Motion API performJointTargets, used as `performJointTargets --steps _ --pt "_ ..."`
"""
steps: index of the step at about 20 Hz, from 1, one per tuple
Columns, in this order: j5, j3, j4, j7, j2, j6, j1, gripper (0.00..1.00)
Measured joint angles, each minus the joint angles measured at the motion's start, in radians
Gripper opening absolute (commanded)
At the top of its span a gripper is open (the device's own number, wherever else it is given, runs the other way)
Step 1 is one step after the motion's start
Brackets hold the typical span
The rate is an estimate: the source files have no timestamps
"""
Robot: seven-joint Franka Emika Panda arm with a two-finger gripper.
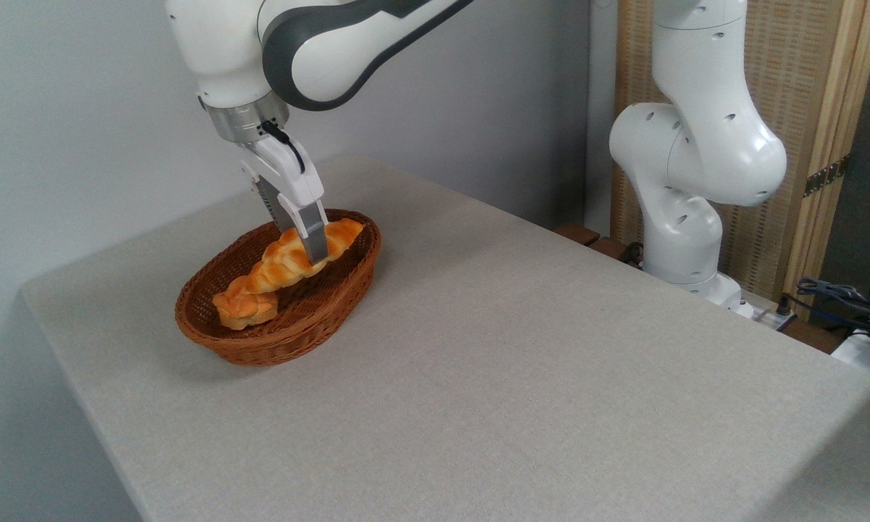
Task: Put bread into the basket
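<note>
Your gripper has its fingers clamped around the middle of the bread. The loaf lies lengthwise inside the basket, its near end low and its far end just inside the rim. The basket sits on the grey surface.

A grey cloth-covered table fills most of the frame. At upper right stands a wood-framed woven screen (brass hinge visible), with tangled cables at the right edge.
</note>
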State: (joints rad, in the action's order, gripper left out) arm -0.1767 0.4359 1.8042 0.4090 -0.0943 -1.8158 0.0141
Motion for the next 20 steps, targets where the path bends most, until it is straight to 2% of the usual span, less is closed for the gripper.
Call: performJointTargets --steps 9,14,16,20 --pt "0.001 -0.001 -0.004 0.0 0.001 0.0 -0.001 1.0" --pt "0.023 -0.003 -0.01 0.0 0.003 0.0 -0.003 1.0" --pt "0.048 -0.021 -0.019 0.0 0.017 -0.001 -0.005 1.0" --pt "0.114 -0.108 -0.059 0.047 0.079 0.021 -0.013 1.0"
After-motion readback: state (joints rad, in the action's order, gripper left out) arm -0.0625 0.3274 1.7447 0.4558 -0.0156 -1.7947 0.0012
